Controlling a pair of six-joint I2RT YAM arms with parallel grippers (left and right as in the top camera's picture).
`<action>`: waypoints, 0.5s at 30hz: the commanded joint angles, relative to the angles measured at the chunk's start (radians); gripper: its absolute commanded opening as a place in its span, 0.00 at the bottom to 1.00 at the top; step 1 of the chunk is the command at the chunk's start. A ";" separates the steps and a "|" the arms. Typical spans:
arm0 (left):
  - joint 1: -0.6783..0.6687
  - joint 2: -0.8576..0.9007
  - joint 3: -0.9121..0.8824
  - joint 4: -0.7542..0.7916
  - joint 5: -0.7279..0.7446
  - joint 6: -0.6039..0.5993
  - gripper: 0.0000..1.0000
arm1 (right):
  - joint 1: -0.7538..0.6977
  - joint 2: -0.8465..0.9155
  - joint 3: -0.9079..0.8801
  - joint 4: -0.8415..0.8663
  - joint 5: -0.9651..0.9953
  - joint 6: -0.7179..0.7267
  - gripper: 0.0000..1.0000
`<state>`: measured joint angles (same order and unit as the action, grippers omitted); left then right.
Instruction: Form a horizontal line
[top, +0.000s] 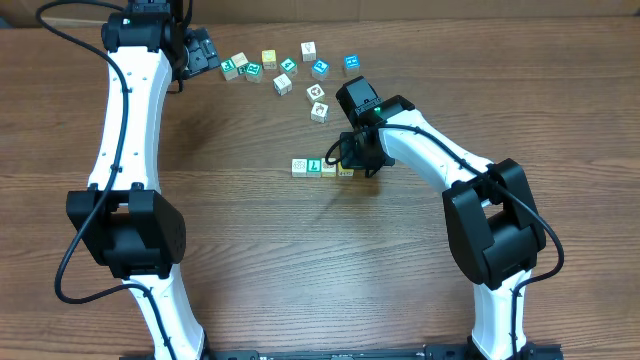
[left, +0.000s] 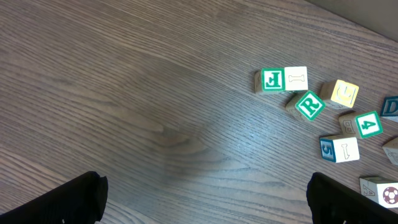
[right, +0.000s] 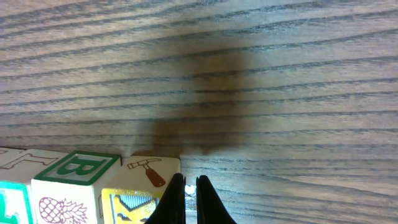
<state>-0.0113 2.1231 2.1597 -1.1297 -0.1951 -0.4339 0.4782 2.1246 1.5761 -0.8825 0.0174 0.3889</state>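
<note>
The right gripper (right: 189, 180), pinched together and empty, is sitting just beside the hammer block (right: 146, 171), which is ending the row (top: 315, 166) toward the desk's (top: 520, 90) right edge.

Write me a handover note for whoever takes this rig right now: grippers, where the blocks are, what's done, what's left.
Left gripper: open, empty, hovering near the loose blocks scattered at the far side.
Right gripper: shut, empty, low at the right end of the row, beside the hammer block.
Done: a short row of blocks, side by side, in the middle.
Left: bring the loose blocks over one at a time and extend the line.
</note>
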 joint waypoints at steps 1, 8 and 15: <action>0.000 -0.004 0.013 0.001 -0.003 0.011 1.00 | 0.005 0.013 -0.006 0.006 -0.013 0.004 0.04; 0.000 -0.004 0.013 0.001 -0.003 0.011 1.00 | 0.005 0.013 -0.006 0.010 -0.020 0.008 0.04; 0.000 -0.004 0.013 0.001 -0.003 0.011 1.00 | 0.005 0.013 -0.006 0.010 -0.023 0.022 0.04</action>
<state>-0.0113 2.1231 2.1597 -1.1297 -0.1951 -0.4339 0.4786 2.1246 1.5761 -0.8791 0.0025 0.3931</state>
